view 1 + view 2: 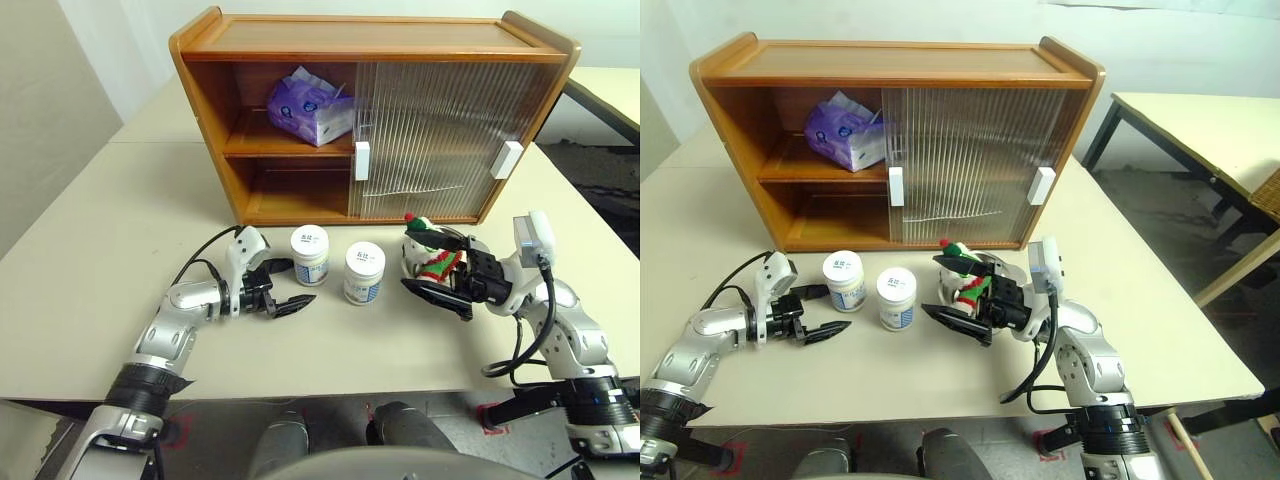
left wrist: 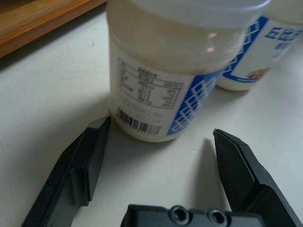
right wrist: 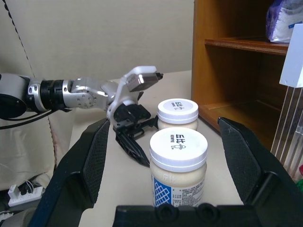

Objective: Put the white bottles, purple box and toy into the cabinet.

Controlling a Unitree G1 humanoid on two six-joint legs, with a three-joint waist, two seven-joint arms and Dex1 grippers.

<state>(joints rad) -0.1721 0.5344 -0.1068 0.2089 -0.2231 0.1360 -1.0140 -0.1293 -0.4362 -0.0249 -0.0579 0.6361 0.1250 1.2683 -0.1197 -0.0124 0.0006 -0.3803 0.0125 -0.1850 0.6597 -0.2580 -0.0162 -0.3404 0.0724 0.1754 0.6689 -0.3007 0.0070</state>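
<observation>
Two white bottles [image 1: 310, 255] [image 1: 364, 272] stand side by side on the table in front of the cabinet [image 1: 370, 45]. My left gripper [image 1: 300, 282] rests low on the table just left of the left bottle [image 2: 165, 71], open, its fingertips short of that bottle's base. The toy [image 1: 437, 265] lies right of the bottles, just outside the fingers of my open right gripper [image 1: 438, 265], which points left toward the bottles [image 3: 179, 156]; the jaws are not clamped on it. The purple box [image 1: 310, 110] sits on the cabinet's middle shelf, left side.
Both ribbed sliding doors [image 1: 430, 130] cover the cabinet's right half; the left half stands open, with the bottom shelf [image 1: 290, 195] bare. The cream table [image 1: 80, 250] stretches wide to the left. A second table [image 1: 1200, 110] stands at the back right.
</observation>
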